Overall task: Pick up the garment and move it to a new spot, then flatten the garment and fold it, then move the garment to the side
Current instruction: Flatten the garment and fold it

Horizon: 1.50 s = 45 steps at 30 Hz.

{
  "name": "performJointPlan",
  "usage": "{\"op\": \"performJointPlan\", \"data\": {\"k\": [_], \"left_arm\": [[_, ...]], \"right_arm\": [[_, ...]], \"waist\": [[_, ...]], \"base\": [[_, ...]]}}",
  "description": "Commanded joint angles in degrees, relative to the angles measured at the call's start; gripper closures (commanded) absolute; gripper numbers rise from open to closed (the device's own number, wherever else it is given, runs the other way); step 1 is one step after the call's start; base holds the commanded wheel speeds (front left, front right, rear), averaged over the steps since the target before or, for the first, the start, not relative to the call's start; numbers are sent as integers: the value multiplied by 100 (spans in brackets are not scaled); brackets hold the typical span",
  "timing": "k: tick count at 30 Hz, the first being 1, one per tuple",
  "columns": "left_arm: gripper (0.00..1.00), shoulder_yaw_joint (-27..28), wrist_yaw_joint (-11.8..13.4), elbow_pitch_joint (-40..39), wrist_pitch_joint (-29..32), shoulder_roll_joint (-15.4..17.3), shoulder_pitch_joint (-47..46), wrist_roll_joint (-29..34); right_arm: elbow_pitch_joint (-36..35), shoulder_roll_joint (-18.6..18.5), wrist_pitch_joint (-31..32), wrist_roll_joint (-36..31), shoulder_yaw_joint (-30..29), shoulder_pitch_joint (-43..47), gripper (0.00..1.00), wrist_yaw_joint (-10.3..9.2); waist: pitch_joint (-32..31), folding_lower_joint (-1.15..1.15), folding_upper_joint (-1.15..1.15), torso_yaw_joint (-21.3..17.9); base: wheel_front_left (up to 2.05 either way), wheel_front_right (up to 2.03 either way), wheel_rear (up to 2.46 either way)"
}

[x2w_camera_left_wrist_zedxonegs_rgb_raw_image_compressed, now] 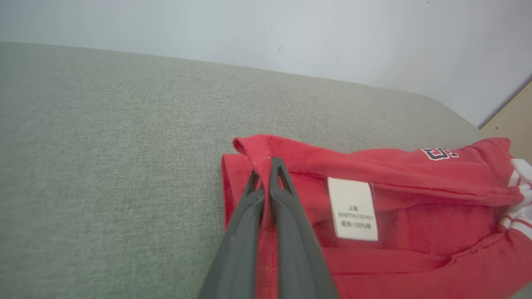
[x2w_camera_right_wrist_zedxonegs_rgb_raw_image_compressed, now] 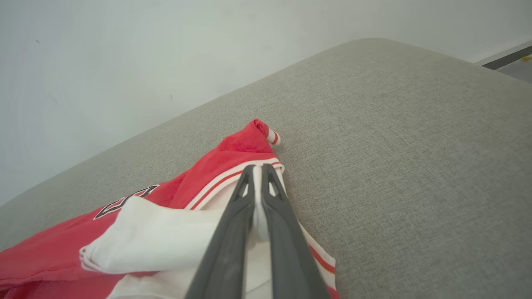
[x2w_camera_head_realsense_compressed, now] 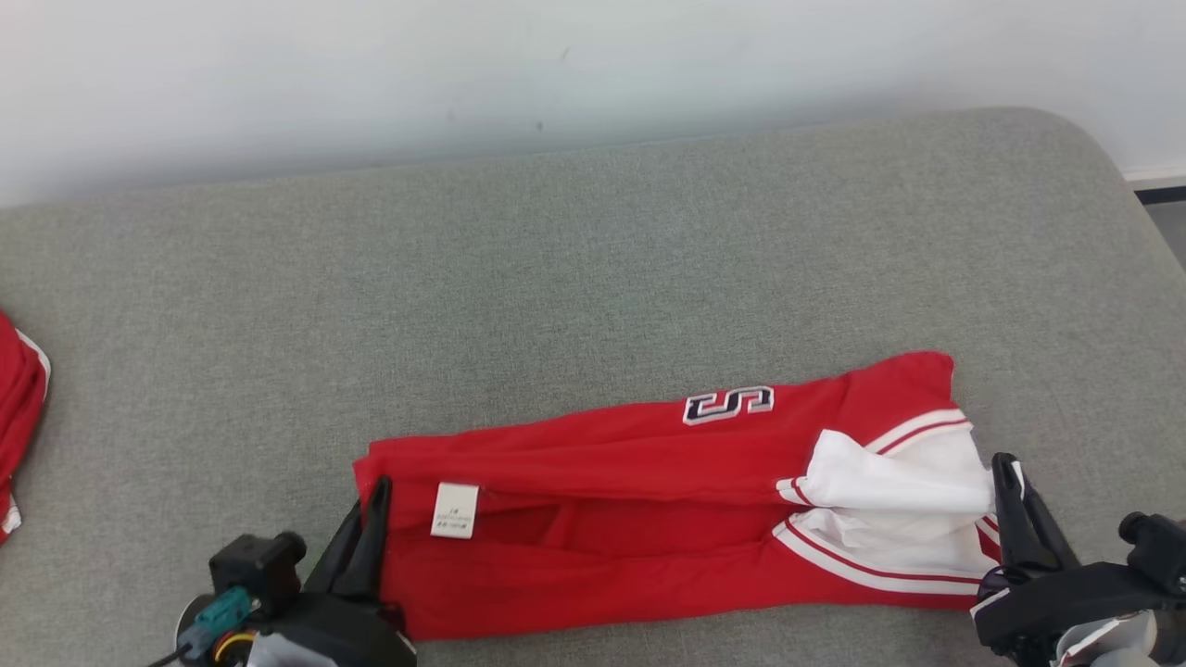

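Grey upholstery (x2w_camera_head_realsense_compressed: 556, 278) beneath a white wall (x2w_camera_head_realsense_compressed: 463, 74) is spread with a red garment (x2w_camera_head_realsense_compressed: 602, 556), laid lengthwise near the front edge and right of centre. Its left end is pinched by the left gripper (x2w_camera_left_wrist_zedxonegs_rgb_raw_image_compressed: 264, 170), whose fingers are pressed together on a red fold. Its right end, where a white sleeve (x2w_camera_head_realsense_compressed: 889, 482) with red stripes is bunched, is clamped by the right gripper (x2w_camera_right_wrist_zedxonegs_rgb_raw_image_compressed: 257, 172), with white cloth caught between the closed fingers. A white label (x2w_camera_head_realsense_compressed: 455, 510) is seen just beside the left fingers, and a black-and-white emblem (x2w_camera_head_realsense_compressed: 728, 405) is seen on the far edge. Another red cloth (x2w_camera_head_realsense_compressed: 18, 398) is seen well apart at the far left edge. A strip of floor (x2w_camera_head_realsense_compressed: 1163, 213) is glimpsed past the rounded right corner.
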Motion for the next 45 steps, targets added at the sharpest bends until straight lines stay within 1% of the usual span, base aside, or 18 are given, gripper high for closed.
{"op": "performJointPlan", "data": {"k": [1,6,11,16,19,21,27,30,35,41,45], "left_arm": [[0,50,-11,3,-17,0,104,79],[0,484,-20,-376,-17,-183,467,349],[0,1188,76,-990,-18,-469,850,860],[0,1615,149,-1408,-18,-709,1259,1591],[0,1724,189,-1521,-18,-825,1479,1919],[0,1805,209,-1541,-18,-863,1592,2023],[0,1972,262,-1549,-18,-931,1858,2173],[0,1970,310,-1586,-18,-941,1934,2209],[0,1783,455,-1659,-18,-942,2068,2274],[0,1608,510,-1724,-18,-940,2076,2286],[0,1562,529,-1718,-18,-941,2021,2260]], "right_arm": [[-15,31,-46,-10,-33,53,0,-14],[-28,-55,-73,24,-145,77,0,-14],[172,-121,218,-144,-132,-163,0,-14],[714,-139,735,-383,15,-467,0,-14],[1120,-179,863,-486,28,-646,0,-14],[1373,-191,859,-520,35,-725,0,-14],[2051,-201,900,-588,126,-873,0,-14],[2242,-162,893,-598,200,-929,0,-14],[2771,-170,879,-653,371,-1190,0,-14],[3304,-249,731,-697,546,-1506,0,-14],[3646,-244,885,-652,695,-1630,0,-14]], "waist": [[-22,0,0,-5],[-95,0,0,43],[-161,0,0,165],[-248,0,0,305],[-303,0,0,403],[-332,0,0,479],[-398,0,0,591],[-421,0,0,594],[-459,0,0,595],[-469,0,0,678],[-448,0,0,719]], "base": [[0,0,0],[0,0,0],[0,0,0],[0,0,0],[0,0,0],[0,0,0],[0,0,0],[0,0,0],[0,0,0],[0,0,0],[0,0,0]]}}
